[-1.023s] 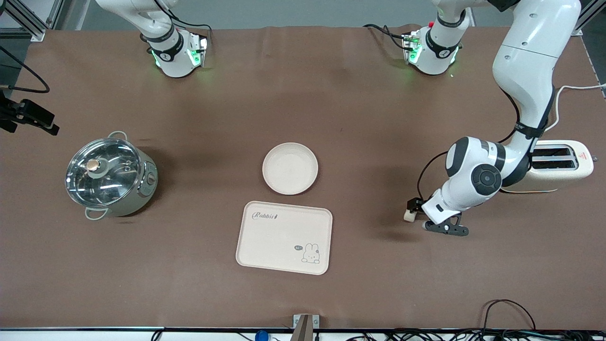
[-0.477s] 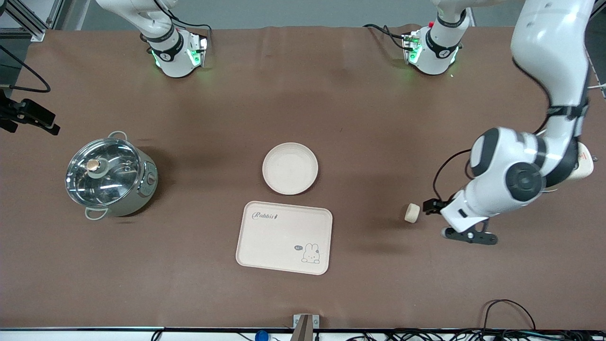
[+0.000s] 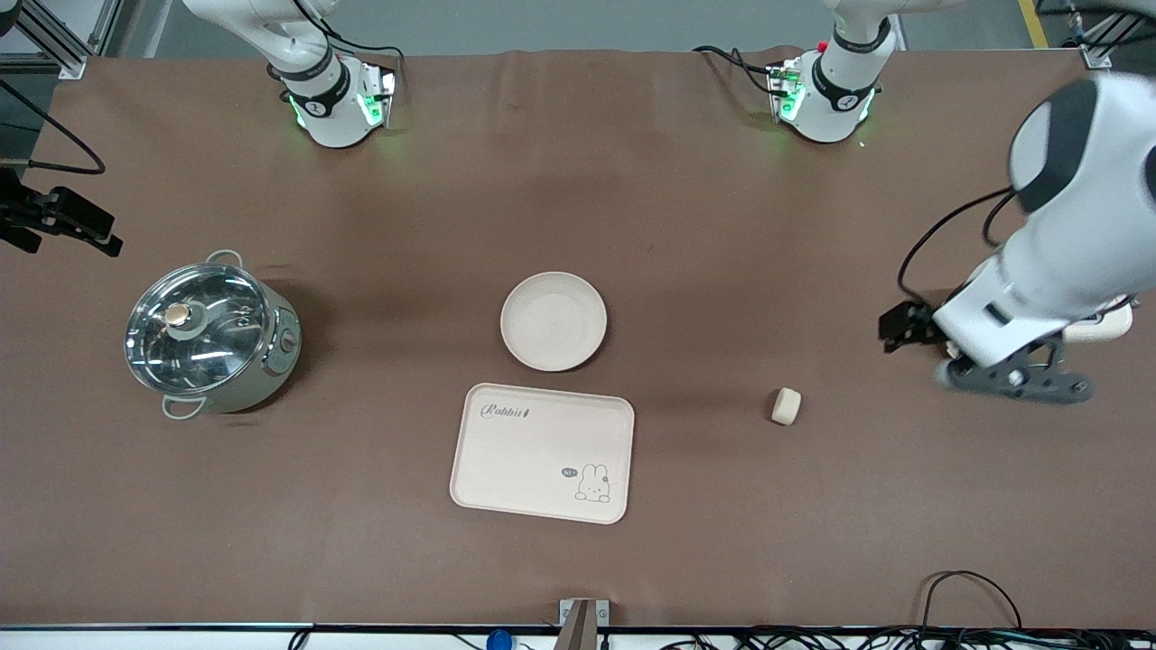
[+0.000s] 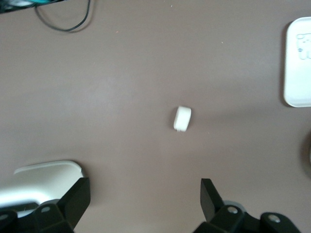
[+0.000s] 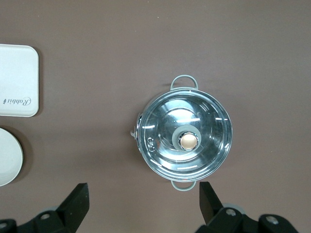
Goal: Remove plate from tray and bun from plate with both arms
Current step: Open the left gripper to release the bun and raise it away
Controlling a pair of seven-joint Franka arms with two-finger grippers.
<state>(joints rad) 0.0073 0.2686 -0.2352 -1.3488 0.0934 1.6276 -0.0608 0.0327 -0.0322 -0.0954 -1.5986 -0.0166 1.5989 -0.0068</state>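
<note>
The round cream plate (image 3: 553,320) lies on the brown table, just farther from the front camera than the cream "Rabbit" tray (image 3: 542,451), and is empty. The small pale bun (image 3: 786,406) lies alone on the table toward the left arm's end; it also shows in the left wrist view (image 4: 182,118). My left gripper (image 3: 903,329) is open and empty in the air between the bun and the toaster (image 4: 143,196). My right gripper (image 5: 143,199) is open and empty high over the table beside the pot.
A steel pot with a glass lid (image 3: 209,336) stands toward the right arm's end. A cream toaster (image 3: 1106,327) is mostly hidden under the left arm. Cables run along the table's front edge.
My left gripper has let go of the bun, risen and drawn back toward the toaster. The bun stays on the table. Plate and tray have not moved.
</note>
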